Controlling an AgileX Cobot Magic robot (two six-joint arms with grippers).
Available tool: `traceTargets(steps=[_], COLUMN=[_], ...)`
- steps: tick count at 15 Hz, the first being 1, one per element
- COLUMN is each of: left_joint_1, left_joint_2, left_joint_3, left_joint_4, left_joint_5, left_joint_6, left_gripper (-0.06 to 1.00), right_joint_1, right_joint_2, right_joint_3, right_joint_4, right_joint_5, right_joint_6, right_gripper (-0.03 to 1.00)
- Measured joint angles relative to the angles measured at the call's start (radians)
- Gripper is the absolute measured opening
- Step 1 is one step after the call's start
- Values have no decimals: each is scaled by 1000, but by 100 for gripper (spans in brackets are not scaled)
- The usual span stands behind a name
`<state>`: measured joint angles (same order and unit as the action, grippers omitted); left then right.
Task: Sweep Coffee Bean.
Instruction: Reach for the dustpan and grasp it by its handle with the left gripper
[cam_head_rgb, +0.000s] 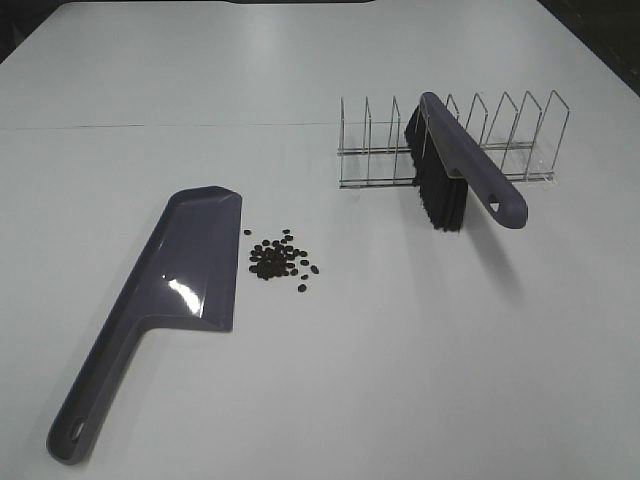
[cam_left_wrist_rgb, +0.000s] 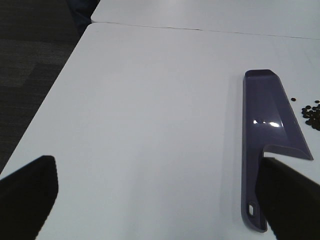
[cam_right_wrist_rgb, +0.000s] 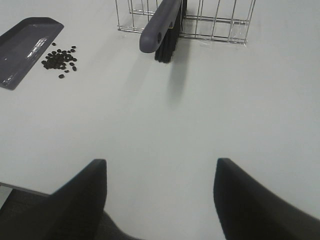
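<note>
A small heap of dark coffee beans lies on the white table, just right of the purple-grey dustpan, which lies flat with its handle toward the front left. The purple-grey brush with black bristles leans in a wire rack at the back right. Neither gripper shows in the high view. In the left wrist view the dustpan and a few beans lie ahead of my open left gripper. In the right wrist view my right gripper is open, far short of the brush and beans.
The wire rack has several upright dividers and stands behind the brush. A seam crosses the table at the back. The table's left edge drops to dark carpet in the left wrist view.
</note>
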<state>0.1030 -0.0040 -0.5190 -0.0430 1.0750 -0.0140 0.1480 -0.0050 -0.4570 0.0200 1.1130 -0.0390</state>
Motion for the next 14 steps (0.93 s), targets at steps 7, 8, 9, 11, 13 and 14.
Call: traceTargets(steps=[7,8,9,11,13,14], left_joint_1=[0,0,0,0,0,0], left_joint_2=[406,481,562,713,834,911], left_joint_3=[-111,-133,-152,-188,-224,-255], left_joint_4=[-22,-22,-20,-18,-20,-23], left_joint_5=[143,143,142,134,129,127], left_joint_6=[0,0,1,14,32,35], left_gripper=[99,99,99,99,99,99], right_joint_1=[0,0,0,0,0,0], right_joint_2=[0,0,0,0,0,0], right_joint_3=[0,0,0,0,0,0], right_joint_4=[0,0,0,0,0,0], right_joint_5=[0,0,0,0,0,0], right_joint_6=[0,0,0,0,0,0], right_gripper=[57,57,57,57,57,57])
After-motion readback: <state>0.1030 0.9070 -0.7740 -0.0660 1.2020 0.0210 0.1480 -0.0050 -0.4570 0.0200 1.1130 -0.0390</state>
